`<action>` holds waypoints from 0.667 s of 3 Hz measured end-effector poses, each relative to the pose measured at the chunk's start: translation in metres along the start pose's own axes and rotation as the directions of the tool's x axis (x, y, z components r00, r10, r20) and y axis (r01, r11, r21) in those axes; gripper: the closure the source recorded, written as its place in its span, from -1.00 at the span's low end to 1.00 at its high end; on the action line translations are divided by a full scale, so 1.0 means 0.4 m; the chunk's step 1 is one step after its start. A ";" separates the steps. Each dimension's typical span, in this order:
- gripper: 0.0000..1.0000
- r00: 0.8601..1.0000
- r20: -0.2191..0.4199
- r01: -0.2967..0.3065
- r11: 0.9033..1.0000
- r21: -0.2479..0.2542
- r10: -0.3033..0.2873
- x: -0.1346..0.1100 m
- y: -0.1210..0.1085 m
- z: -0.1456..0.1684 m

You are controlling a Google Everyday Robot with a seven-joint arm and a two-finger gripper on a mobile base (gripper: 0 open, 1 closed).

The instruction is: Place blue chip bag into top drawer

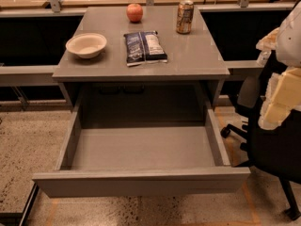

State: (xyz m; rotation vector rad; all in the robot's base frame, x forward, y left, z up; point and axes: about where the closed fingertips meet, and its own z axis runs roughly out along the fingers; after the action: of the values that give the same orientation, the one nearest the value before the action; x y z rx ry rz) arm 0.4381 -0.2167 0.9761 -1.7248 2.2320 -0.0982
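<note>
The blue chip bag [145, 47] lies flat on the grey desk top [197, 55], near its middle, white label panel facing up. The top drawer [141, 181] below is pulled fully out toward me; its inside shows bare grey metal with nothing in it. My gripper [281, 98] shows as pale cream parts at the right edge of the view, close to the camera, to the right of the desk and drawer and well apart from the bag. It holds nothing that I can see.
A white bowl [86, 44] sits left of the bag. A red apple [134, 12] and a gold drink can [185, 17] stand at the back. A black office chair [270, 145] stands right of the drawer. Speckled floor lies around it.
</note>
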 end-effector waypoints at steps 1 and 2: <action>-1.00 1.000 0.008 -0.009 1.000 0.021 0.008 -0.018 -0.020 0.002; -1.00 0.998 0.053 -0.040 0.999 0.015 0.039 -0.082 -0.066 0.052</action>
State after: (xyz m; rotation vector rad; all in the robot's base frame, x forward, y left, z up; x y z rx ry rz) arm 0.4759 -0.1897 0.9695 -1.6549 2.2198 -0.0602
